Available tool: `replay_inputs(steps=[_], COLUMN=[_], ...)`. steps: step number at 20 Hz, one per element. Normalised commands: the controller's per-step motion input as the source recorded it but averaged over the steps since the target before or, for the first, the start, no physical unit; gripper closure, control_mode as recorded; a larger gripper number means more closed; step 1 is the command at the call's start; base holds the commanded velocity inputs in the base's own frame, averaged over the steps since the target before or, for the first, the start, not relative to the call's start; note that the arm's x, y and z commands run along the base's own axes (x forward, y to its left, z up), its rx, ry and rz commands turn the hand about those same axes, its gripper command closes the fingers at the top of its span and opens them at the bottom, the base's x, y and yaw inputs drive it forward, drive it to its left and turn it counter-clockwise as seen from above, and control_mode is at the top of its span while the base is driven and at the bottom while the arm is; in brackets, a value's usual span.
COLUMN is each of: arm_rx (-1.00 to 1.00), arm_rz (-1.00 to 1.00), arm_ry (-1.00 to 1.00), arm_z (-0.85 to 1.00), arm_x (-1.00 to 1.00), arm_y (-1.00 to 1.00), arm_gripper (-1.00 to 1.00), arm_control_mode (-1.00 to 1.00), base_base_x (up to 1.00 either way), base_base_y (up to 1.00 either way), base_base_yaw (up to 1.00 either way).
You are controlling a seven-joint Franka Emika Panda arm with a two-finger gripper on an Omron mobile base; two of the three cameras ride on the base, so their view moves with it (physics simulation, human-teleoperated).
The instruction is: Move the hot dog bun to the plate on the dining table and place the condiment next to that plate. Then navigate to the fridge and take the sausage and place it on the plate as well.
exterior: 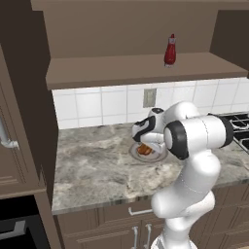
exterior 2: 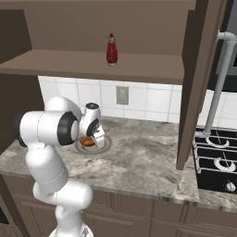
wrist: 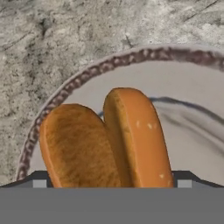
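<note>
The hot dog bun, orange-tan and split lengthwise, lies in a round grey dish with a speckled rim on the marble wall counter. My gripper hangs open just above it, one dark fingertip on each side of the bun's near end. The base views show the hand pointing down over the bun and the dish. The red condiment bottle stands upright on the brown shelf above. The dining table, its plate, the fridge and the sausage are out of view.
A gas hob lies to the right of the dish. A brown cabinet panel hangs down between counter and hob. The shelf overhangs the counter's back half. A tall cabinet closes off the left side.
</note>
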Motion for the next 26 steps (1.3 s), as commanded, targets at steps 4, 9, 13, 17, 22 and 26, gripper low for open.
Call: replay_inputs(steps=[4, 9, 13, 17, 22, 26], arm_rx=[0.0, 0.06, 0.05, 0.0, -0.03, -0.15], arm_rz=[-0.03, -0.04, 0.0, 0.02, 0.16, 0.26], arm_ry=[0.0, -0.08, -0.1, 0.0, 0.17, 0.23], arm_z=[-0.19, 0.23, 0.73, 0.98, 0.98, 0.77], arm_x=[0.01, -0.44, -0.66, -0.72, -0.86, -0.99], arm_y=[0.06, -0.06, -0.19, -0.37, -0.14, 0.0], arm_gripper=[1.0, 1.0, 1.0, 1.0, 1.0, 1.0], arm_control_mode=[-1.0, -1.0, -1.0, -1.0, -1.0, -1.0], base_base_x=[0.0, 0.0, 0.0, 0.0, 0.0, 0.0], base_base_y=[0.0, 0.0, 0.0, 0.0, 0.0, 0.0], base_base_yaw=[0.0, 0.0, 0.0, 0.0, 0.0, 0.0])
